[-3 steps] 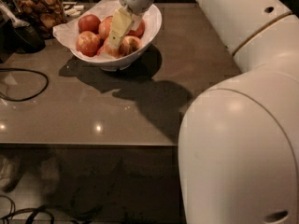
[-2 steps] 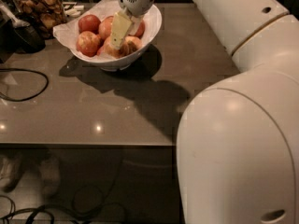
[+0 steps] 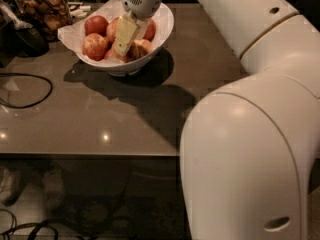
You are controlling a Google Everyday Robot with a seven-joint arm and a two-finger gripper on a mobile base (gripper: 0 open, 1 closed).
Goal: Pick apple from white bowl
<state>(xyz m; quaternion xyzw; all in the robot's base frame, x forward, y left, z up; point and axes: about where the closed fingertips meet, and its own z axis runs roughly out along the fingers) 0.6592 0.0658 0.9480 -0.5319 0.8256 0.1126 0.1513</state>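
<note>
The white bowl (image 3: pixel 166 25) stands at the back of the grey table, lined with crumpled white paper. It holds several apples. The yellow-orange apple (image 3: pixel 142 47) with a brownish dimple lies at the bowl's front right. Deeper red apples (image 3: pixel 96 24) lie to its left and behind it. My gripper (image 3: pixel 127 50) reaches down into the middle of the bowl from above, right against the left side of the yellow-orange apple, and hides part of it.
A glass jar of brown snacks (image 3: pixel 44 8) stands left of the bowl, with a dark object (image 3: pixel 27 40) below it. A black cable (image 3: pixel 30 95) loops on the table's left. The table's front edge (image 3: pixel 90 155) runs across. My white arm (image 3: pixel 250 134) fills the right.
My gripper has moved slightly down and left, deeper into the bowl among the apples. The bowl and apples have not visibly shifted.
</note>
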